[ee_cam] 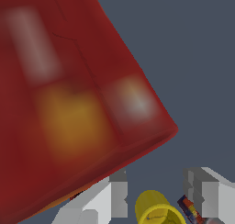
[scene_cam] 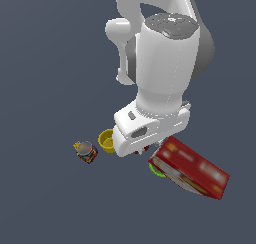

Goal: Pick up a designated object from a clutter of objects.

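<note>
Only a lime-green sliver of the green cup [scene_cam: 155,171] shows in the exterior view, at the lower left corner of the tilted red cracker box [scene_cam: 192,169], which covers the rest. The cup is hidden in the wrist view, where the blurred box [ee_cam: 69,94] fills most of the picture. My gripper [ee_cam: 160,193] is open and holds nothing. Its fingers [ee_cam: 117,195] stand apart, with the yellow cup [ee_cam: 156,210] seen between them further off. In the exterior view the white hand [scene_cam: 145,130] hangs low between the yellow cup [scene_cam: 106,139] and the box, and its fingertips are hidden.
A small colourful jar [scene_cam: 86,151] stands on the exterior view's left of the yellow cup, and it also shows in the wrist view [ee_cam: 190,210]. A small dark red patch [scene_cam: 146,149] shows under the hand. The screwdriver is out of view.
</note>
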You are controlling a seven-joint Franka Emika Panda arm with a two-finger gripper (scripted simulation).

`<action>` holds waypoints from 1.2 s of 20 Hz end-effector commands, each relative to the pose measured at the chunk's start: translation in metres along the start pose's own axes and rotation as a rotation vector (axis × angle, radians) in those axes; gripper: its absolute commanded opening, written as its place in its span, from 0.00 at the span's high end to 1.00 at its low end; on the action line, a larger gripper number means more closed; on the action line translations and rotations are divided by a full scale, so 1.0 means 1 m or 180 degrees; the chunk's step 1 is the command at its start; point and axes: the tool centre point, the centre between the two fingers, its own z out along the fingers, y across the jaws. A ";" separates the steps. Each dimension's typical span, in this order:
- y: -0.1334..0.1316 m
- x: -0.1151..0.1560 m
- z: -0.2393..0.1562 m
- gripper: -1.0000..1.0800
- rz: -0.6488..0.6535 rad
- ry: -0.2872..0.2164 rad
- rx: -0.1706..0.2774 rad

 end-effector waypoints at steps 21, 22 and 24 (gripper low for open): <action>-0.037 -0.013 0.165 0.38 -0.0673 -0.0438 0.0269; -0.038 -0.014 0.168 0.38 -0.0675 -0.0438 0.0269; -0.038 -0.015 0.177 0.38 -0.0677 -0.0437 0.0269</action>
